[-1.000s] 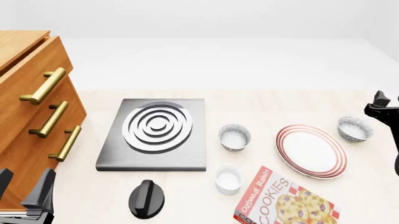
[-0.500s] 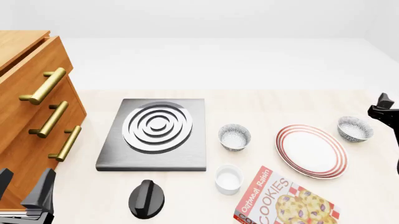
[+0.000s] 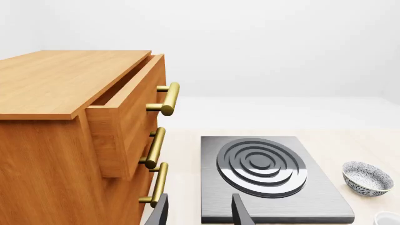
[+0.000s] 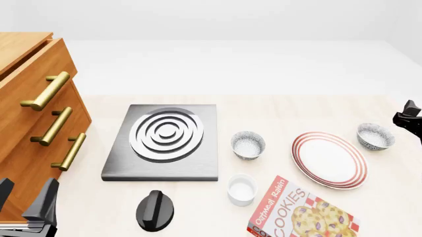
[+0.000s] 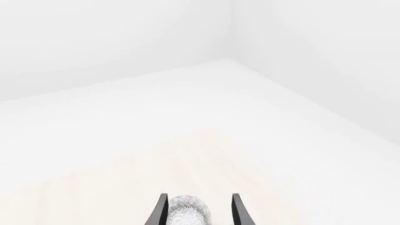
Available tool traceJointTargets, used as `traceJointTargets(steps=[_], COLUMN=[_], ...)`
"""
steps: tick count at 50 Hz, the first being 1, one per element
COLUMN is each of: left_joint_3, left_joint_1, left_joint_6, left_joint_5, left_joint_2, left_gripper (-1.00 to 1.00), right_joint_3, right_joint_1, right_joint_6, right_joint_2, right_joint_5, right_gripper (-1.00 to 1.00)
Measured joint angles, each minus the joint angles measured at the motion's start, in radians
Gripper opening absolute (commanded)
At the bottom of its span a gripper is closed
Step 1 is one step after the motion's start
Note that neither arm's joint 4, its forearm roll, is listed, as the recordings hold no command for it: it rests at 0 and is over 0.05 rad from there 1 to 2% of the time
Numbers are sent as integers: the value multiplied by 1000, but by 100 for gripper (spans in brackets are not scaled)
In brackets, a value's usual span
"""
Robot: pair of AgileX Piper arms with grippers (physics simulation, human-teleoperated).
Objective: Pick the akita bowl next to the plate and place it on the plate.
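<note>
The plate point(image 4: 328, 159), white with red rings, lies at the right of the table. An akita bowl point(image 4: 376, 136) sits just off the plate's far right rim. A second speckled bowl point(image 4: 248, 144) stands left of the plate with a wider gap. My right gripper point(image 4: 410, 120) is at the right edge of the front view, just right of the near-plate bowl. Its wrist view shows it open point(image 5: 198, 212), with that bowl point(image 5: 186, 210) between the fingers' lines, not held. My left gripper point(image 4: 26, 206) rests open at the near left, holding nothing.
A wooden drawer cabinet point(image 4: 33, 118) with brass handles fills the left side. A grey stove plate point(image 4: 165, 140) lies mid-table, with a black knob point(image 4: 154, 211) in front. A small white cup point(image 4: 241, 189) and a cookie box point(image 4: 300, 212) sit near the plate's front.
My right gripper has slid to the right, toward the edge of the front view. The bowls, the plate and the left arm have not moved.
</note>
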Motion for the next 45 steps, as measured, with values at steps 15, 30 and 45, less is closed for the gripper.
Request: traceJointTargets(steps=[15,30,45], left_joint_3=[0,0,0], left_joint_1=[0,0,0], left_joint_6=[0,0,0], left_joint_5=[0,0,0], left_joint_2=[0,0,0], left_gripper=[100,100,100], right_joint_3=[-6,-31,-65], right_joint_1=[-15,-25,-21], right_joint_6=[11,44,84], right_joint_2=[22,67,120], right_joint_5=[0,17,44], right_gripper=[100,100,100])
